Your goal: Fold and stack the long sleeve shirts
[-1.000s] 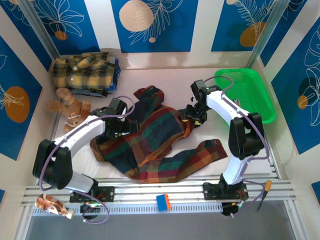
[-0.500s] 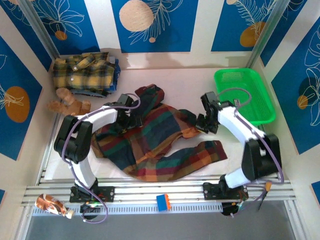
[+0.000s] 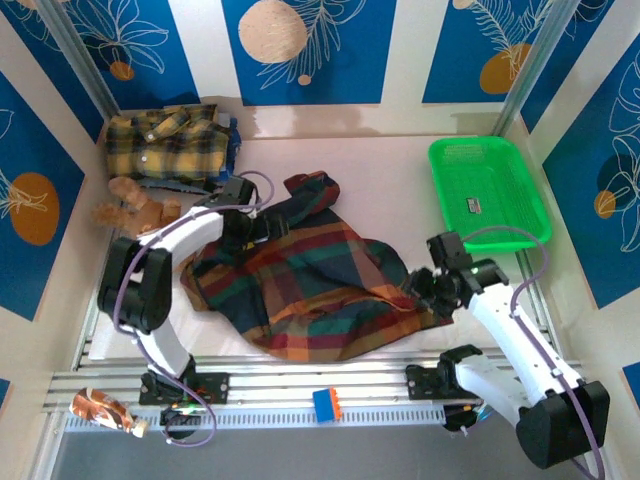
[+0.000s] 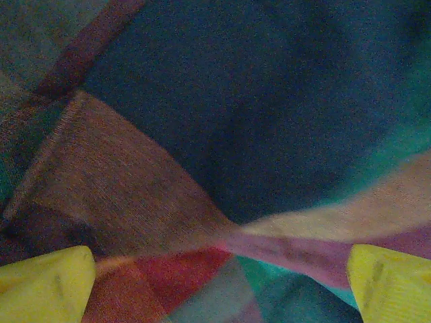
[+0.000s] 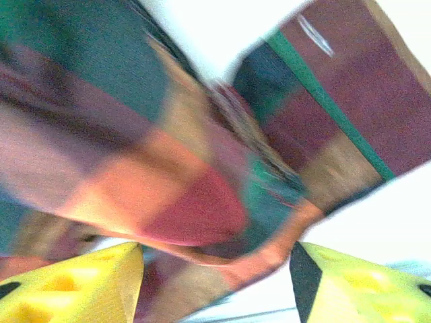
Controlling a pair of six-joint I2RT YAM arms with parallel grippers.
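A dark green, navy, red and orange plaid shirt lies rumpled in the middle of the table. My left gripper hovers over its far left part, jaws wide open just above the cloth, with the yellow fingertips apart. My right gripper is at the shirt's right edge, open, with the orange-hemmed cloth edge lying just beyond its fingers. A yellow and black plaid shirt lies folded in the back left corner.
A brown teddy bear lies left of the dark shirt, below the folded one. A green plastic basket stands at the back right. A small blue and orange block sits on the front rail.
My right gripper has moved toward the near right, closing and reopening on the way. The front right sleeve now lies bunched against the shirt body. The left gripper shifted toward the back.
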